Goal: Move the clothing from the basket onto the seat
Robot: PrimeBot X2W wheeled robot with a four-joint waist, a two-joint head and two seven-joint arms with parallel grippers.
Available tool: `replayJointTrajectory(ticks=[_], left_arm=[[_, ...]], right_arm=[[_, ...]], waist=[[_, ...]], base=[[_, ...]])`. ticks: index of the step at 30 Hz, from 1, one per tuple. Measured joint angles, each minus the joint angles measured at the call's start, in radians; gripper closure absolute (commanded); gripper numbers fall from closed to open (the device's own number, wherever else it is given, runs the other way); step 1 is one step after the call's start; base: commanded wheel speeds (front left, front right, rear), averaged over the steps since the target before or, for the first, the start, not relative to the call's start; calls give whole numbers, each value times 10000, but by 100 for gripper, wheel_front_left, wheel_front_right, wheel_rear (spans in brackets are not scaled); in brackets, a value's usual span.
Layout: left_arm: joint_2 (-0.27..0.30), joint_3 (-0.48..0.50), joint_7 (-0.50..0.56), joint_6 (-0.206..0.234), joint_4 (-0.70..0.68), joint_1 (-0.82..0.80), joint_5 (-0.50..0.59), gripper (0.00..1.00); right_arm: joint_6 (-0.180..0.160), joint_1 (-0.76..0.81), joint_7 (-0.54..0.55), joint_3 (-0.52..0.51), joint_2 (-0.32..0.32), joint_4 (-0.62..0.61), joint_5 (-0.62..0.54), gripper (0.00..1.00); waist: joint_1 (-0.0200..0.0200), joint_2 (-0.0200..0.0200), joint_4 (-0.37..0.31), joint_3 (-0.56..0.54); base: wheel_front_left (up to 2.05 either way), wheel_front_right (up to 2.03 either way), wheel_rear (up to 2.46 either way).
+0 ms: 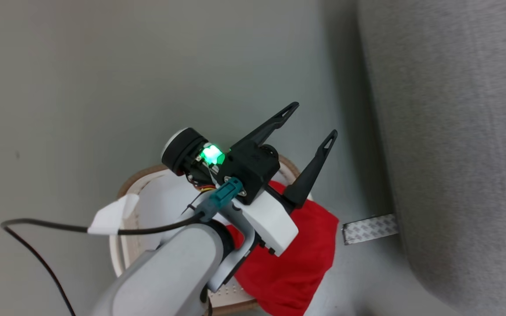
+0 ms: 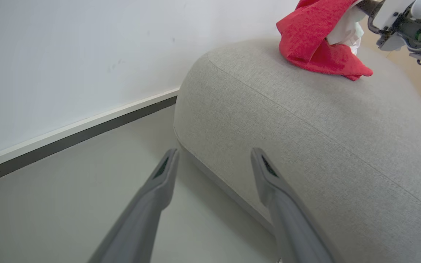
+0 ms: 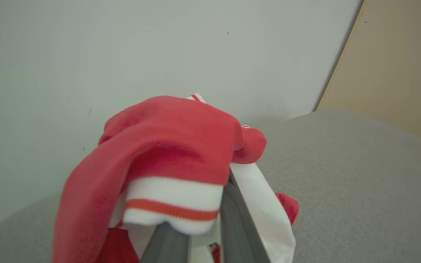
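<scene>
Right fingers point(image 3: 239, 219) are clamped narrow on a bright red garment with white striped trim point(image 3: 166, 146), held against the light grey woven sofa seat point(image 3: 342, 182), unreleased. Left fingers point(image 2: 159, 190) are spread wide, empty. More red fabric point(image 1: 297, 259) is left in the white perforated basket point(image 1: 119, 256).

1. Basket point(image 1: 141, 177): mostly covered by the left arm point(image 1: 174, 267) and the clothing point(image 1: 297, 259); near rim cut by the bottom edge.
2. Seat point(image 1: 455, 131): cropped at the top, right and bottom edges.
3. Right gripper point(image 3: 200, 208): tips of both fingers point(image 3: 236, 219) buried under clothing; nearest fabric blurred.
4. Right gripper seen from the left wrist view: body cropped by the top and right edges, fingers hidden behind clothing.
</scene>
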Motion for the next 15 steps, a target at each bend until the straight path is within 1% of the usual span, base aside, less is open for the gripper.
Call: replayJointTrajectory(ticks=[2, 4, 5, 6, 11, 15], left_arm=[[-12, -10, -92, 19, 138, 0, 0, 0], [-2, 8, -205, 42, 270, 11, -2, 0], [10, 31, -255, 44, 332, 35, -6, 0], [44, 63, -284, 52, 407, 92, -23, 0], [355, 311, -458, 138, 575, 243, -130, 0], [522, 596, -780, 295, 732, 488, -305, 0]], right_arm=[[0, -80, -167, -403, 270, 593, -508, 98], [0, -90, -422, -765, 493, 1081, -955, 58], [0, -91, -545, -874, 583, 1248, -1095, 16], [0, -92, -648, -945, 686, 1392, -1248, 0], [0, 35, -980, -765, 1053, 1476, -1511, 0], [0, 783, -1151, -314, 1327, 759, -1429, 0]], waist=[[0, 0, 232, 202], [0, 0, 412, 310], [0, 0, 460, 307], [-1, 0, 477, 262], [-2, -1, 331, -210], [-3, -1, 175, -803]], base=[[0, 0, 0], [0, 0, 0], [0, 0, 0], [0, 0, 0], [0, 0, 0], [0, 0, 0]])
